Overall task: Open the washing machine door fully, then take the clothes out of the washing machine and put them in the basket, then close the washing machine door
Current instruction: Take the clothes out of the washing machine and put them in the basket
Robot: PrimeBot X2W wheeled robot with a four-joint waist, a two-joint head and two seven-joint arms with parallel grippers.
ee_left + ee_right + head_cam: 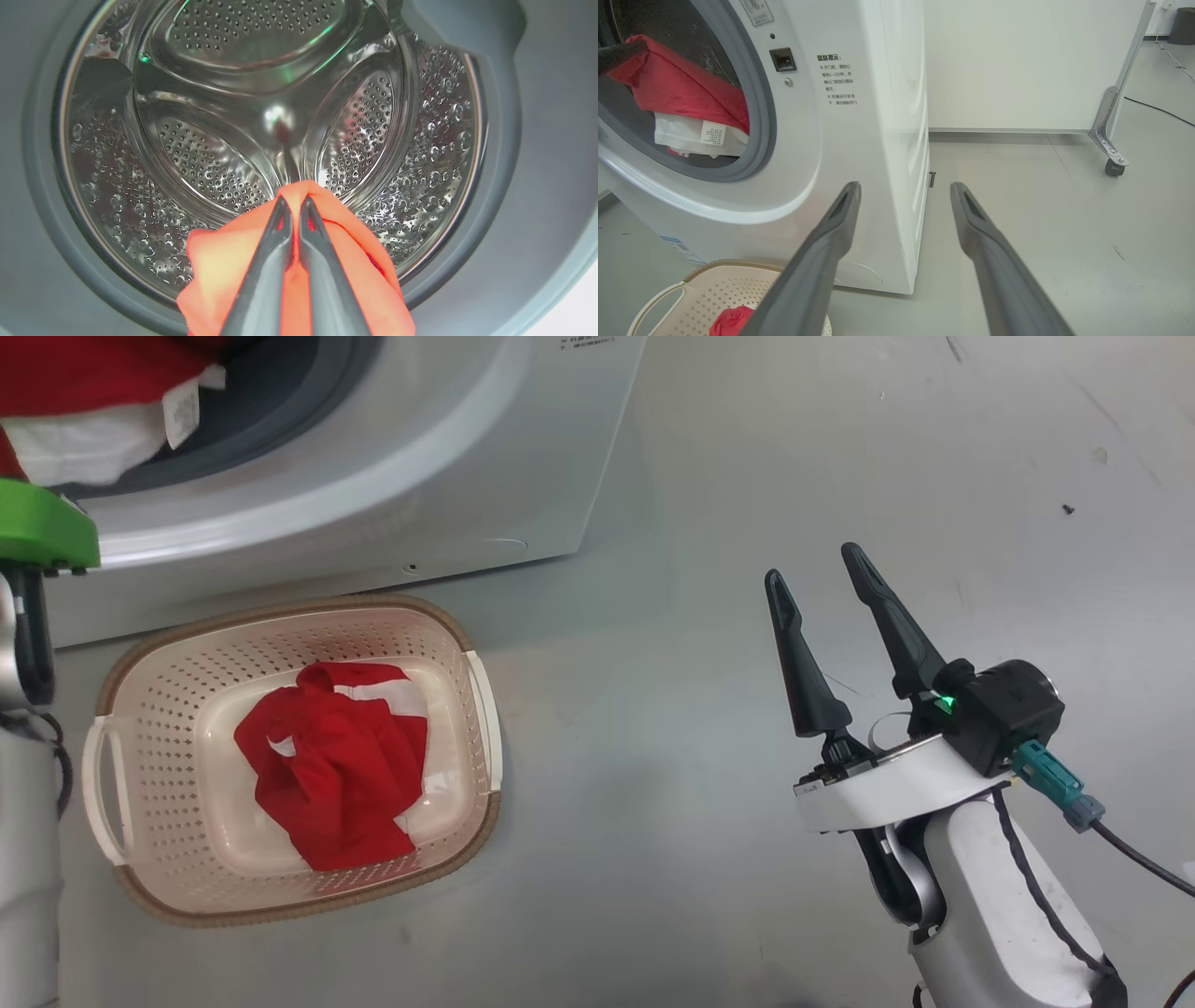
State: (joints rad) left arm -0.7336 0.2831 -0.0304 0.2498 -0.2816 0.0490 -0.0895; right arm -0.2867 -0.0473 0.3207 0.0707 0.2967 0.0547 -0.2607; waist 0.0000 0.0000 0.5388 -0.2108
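Right gripper (813,565) stood open over the floor (653,756), right of the basket (159,681), which held a crumpled red garment (336,775) with white patches. Farther off, left gripper (294,201) was clamped on a second red garment (682,88) at the washing machine (859,140) mouth. Its white panel and label (713,134) were draped over the grey seal (761,116).

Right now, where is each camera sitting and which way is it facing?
Head view: on the head, facing down at the basket and washing machine; open right gripper, pale left forearm.
Left wrist view: on the left wrist, facing into the steel drum; left gripper shut on the red garment.
Right wrist view: on the right wrist, facing the machine's front and floor; own open fingers.
Shared: head and right wrist views both show the basket and the garment's white label.
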